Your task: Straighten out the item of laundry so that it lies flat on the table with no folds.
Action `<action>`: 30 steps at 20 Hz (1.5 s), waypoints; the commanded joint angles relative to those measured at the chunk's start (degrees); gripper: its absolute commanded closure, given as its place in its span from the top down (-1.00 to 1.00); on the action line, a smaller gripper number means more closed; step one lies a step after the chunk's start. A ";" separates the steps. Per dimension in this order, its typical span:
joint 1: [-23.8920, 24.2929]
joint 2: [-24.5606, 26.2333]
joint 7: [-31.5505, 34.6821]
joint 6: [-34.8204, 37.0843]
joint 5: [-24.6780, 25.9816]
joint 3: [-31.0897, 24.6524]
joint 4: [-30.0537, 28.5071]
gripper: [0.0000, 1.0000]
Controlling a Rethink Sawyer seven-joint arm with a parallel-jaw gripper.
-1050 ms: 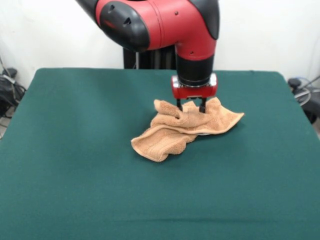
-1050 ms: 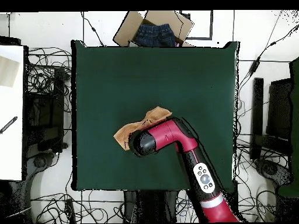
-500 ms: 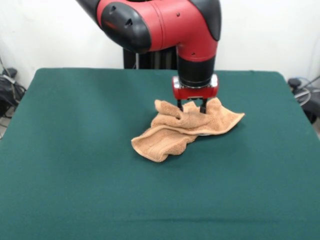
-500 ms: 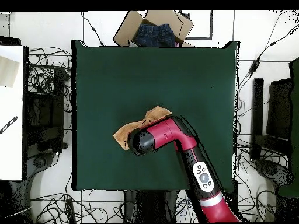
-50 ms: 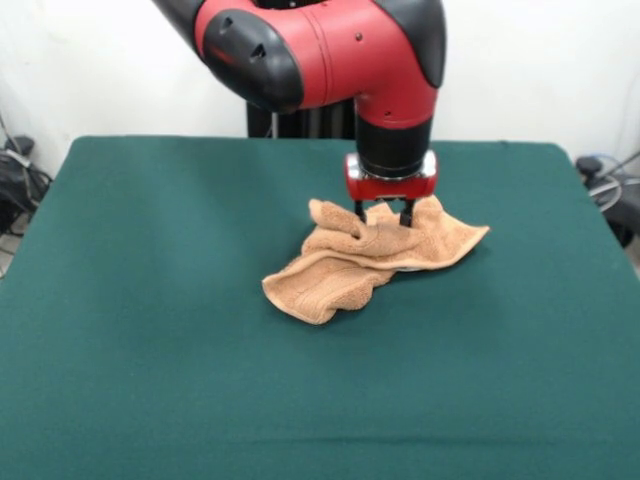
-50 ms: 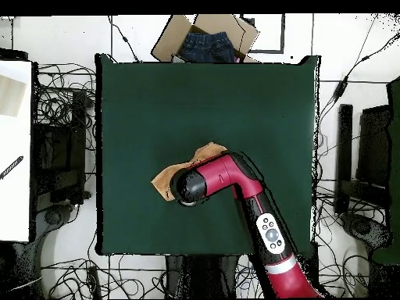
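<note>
The item of laundry (image 5: 372, 256), a tan terry towel, lies crumpled in the middle of the green table (image 5: 150, 300), with folds and a raised hump at its far side. My gripper (image 5: 382, 213) points straight down on that far side. Its two black fingers (image 5: 358, 210) stand apart, open, with their tips down in the towel's folds and a ridge of cloth between them. In the overhead view the red arm covers the gripper and much of the item of laundry (image 6: 166, 181); only the towel's two ends show on the table (image 6: 141, 94).
A cardboard box (image 6: 205, 35) holding blue denim sits just past one table edge in the overhead view. Cables and stands ring the table, and a white surface (image 6: 14, 148) lies to the left.
The arm's upper links have shifted slightly; the gripper stays at the same spot on the towel, fingers still apart. The towel's shape is unchanged.
</note>
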State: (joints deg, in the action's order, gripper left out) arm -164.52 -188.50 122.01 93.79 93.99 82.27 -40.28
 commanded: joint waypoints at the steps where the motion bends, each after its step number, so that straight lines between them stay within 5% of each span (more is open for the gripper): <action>1: -2.63 0.03 6.58 -1.74 4.40 4.81 11.08 1.00; 13: -0.03 -4.47 10.83 -15.34 9.40 6.00 7.07 1.00; 30: 2.17 -2.46 9.40 -13.20 7.92 6.06 4.59 1.00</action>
State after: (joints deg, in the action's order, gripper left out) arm -163.29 -188.77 122.01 92.24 93.84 82.25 -41.24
